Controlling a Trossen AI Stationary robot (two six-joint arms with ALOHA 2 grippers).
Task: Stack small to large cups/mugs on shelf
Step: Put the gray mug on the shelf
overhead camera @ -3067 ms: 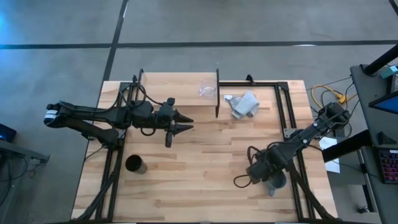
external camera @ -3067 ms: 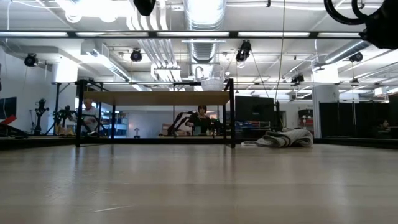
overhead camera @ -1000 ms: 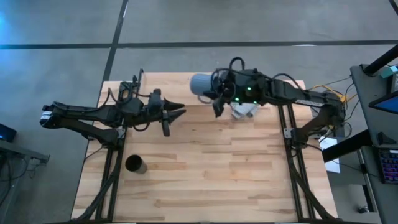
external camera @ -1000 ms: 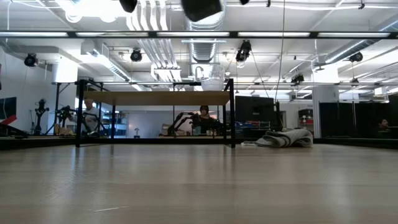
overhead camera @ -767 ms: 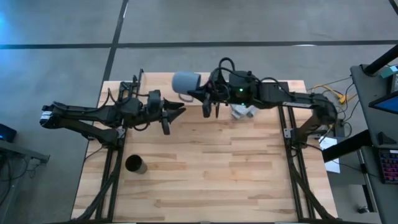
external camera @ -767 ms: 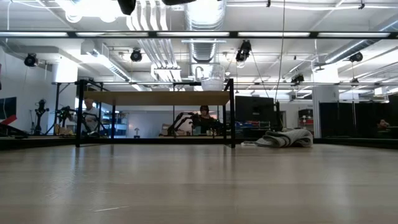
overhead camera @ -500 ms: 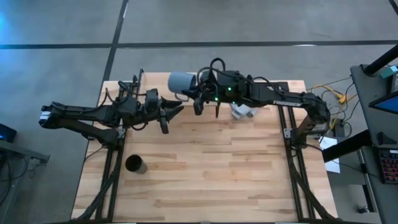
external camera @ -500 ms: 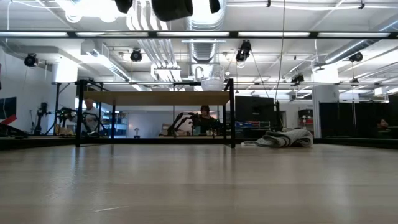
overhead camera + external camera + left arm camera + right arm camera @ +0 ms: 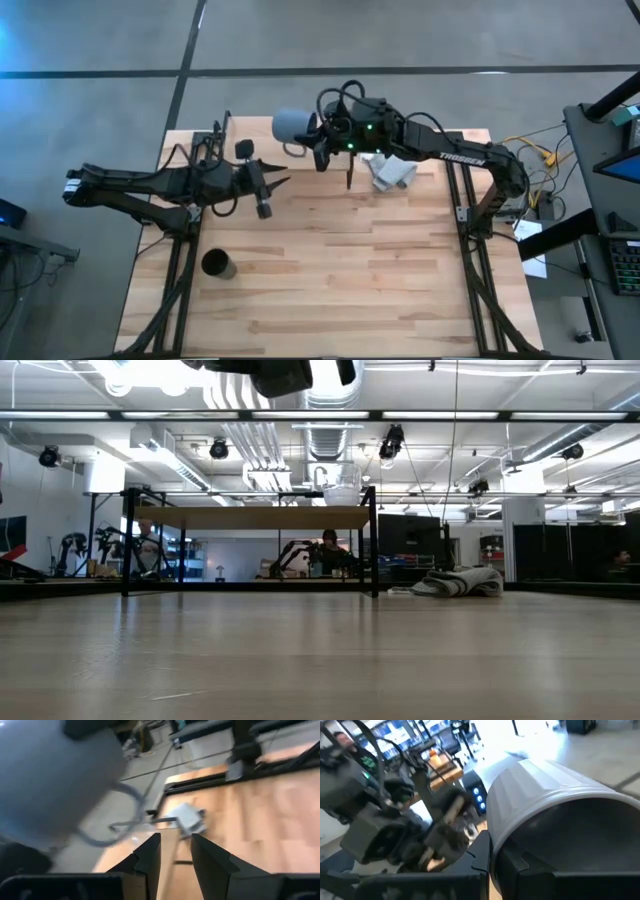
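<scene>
A grey-blue mug (image 9: 293, 124) hangs on its side above the shelf (image 9: 250, 517), mouth toward the table's right, with my right gripper (image 9: 313, 138) shut on it. In the left wrist view the mug (image 9: 55, 775) looms close, its handle (image 9: 120, 820) hanging down. The small clear glass cup (image 9: 342, 488) stands on the shelf's right end; my right arm hides it in the high view. A black cup (image 9: 217, 264) stands upright at the table's near left. My left gripper (image 9: 278, 180) hovers open just in front of the shelf, with nothing between its fingers. My right gripper pinches the mug's wall at the rim (image 9: 501, 836), one finger (image 9: 516, 862) inside the mouth and one (image 9: 482, 852) outside. The fingers come level from the table's right. The mug is lifted clear of the shelf, lying sideways with its bottom toward the table's left.
A crumpled grey-white cloth (image 9: 392, 170) lies right of the shelf at the back. Black metal frames run along the table's left and right sides (image 9: 462, 190). The middle and near part of the tabletop (image 9: 340, 270) is bare wood.
My right gripper has carried the mug from the table's near right to above the shelf's middle. The mug has been lifted off the table and turned on its side.
</scene>
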